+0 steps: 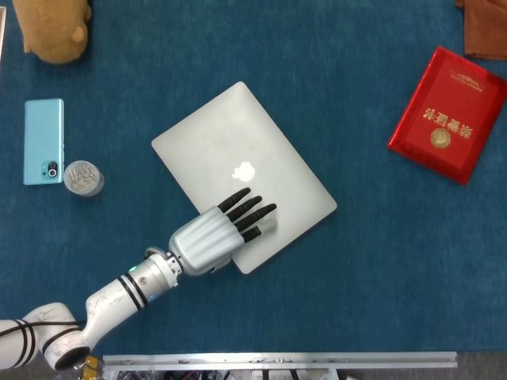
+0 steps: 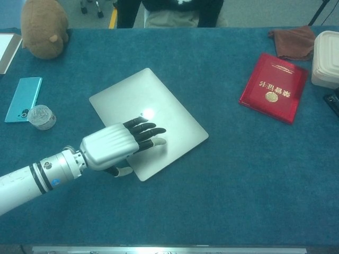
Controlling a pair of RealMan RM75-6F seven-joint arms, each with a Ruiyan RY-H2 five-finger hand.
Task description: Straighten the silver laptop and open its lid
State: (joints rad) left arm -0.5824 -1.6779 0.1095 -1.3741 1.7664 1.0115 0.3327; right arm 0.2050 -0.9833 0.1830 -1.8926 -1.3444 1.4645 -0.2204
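The left hand (image 1: 218, 235) rests flat on the closed silver laptop (image 1: 238, 150), fingers (image 1: 252, 210) extended and slightly fanned — gripping nothing. The lid lies askew; even downward pressure near the corner beneath the fingertips should help it pivot square — not slip.

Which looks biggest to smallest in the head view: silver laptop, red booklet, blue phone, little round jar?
1. Silver laptop, clearly largest.
2. Red booklet.
3. Blue phone.
4. Round jar, smallest.
All lie flat on the same table, so nearness to the camera hardly skews this.
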